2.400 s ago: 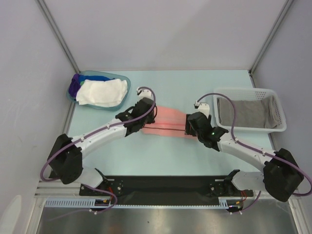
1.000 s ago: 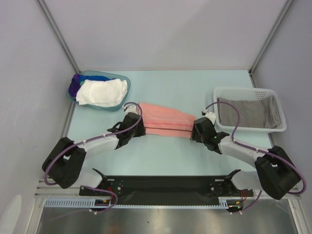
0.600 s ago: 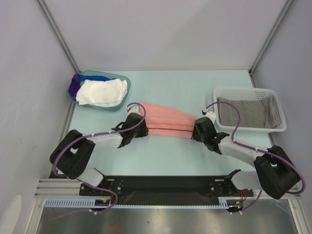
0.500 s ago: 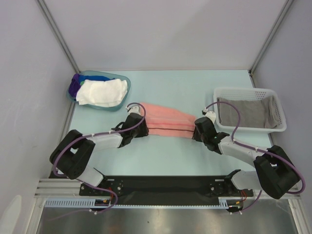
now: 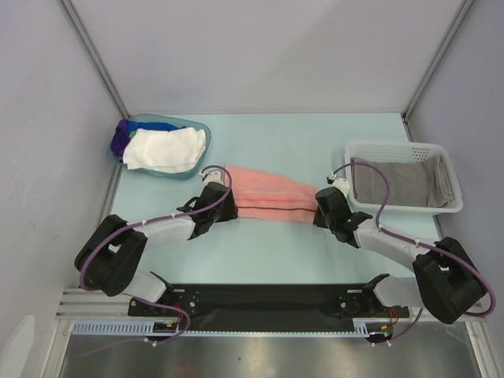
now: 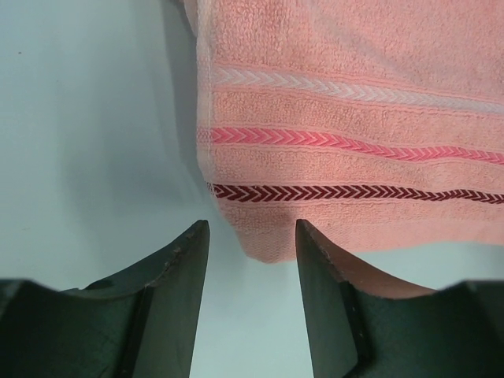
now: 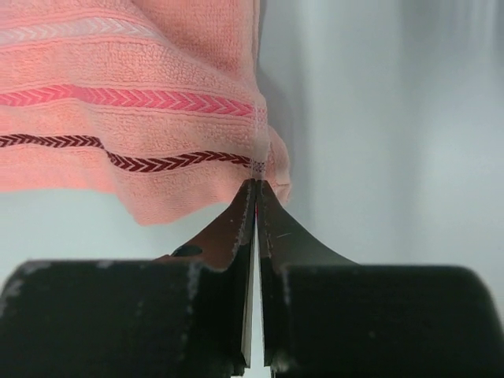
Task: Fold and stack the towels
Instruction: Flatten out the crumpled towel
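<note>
A salmon pink towel [image 5: 268,194] lies folded into a long strip across the middle of the table, with striped bands along its near edge. My left gripper [image 5: 227,206] [image 6: 252,228] is open at the strip's left end. The near left corner sits between its fingertips. At the right end my right gripper [image 5: 320,211] [image 7: 256,183] is shut, its tips pinching the hem at the near right corner. A white towel [image 5: 165,147] lies over purple [image 5: 120,140] and blue [image 5: 153,124] towels, and a grey towel [image 5: 398,183] lies at the right.
The translucent blue tub [image 5: 115,151] at the back left holds the white, purple and blue towels. The white mesh basket [image 5: 402,146] at the right holds the grey towel. Grey walls close in the table on the left, back and right.
Both arms have come down at the pink towel's two ends. Over the last second the right gripper has closed on the towel's right corner. The left gripper stays open.
</note>
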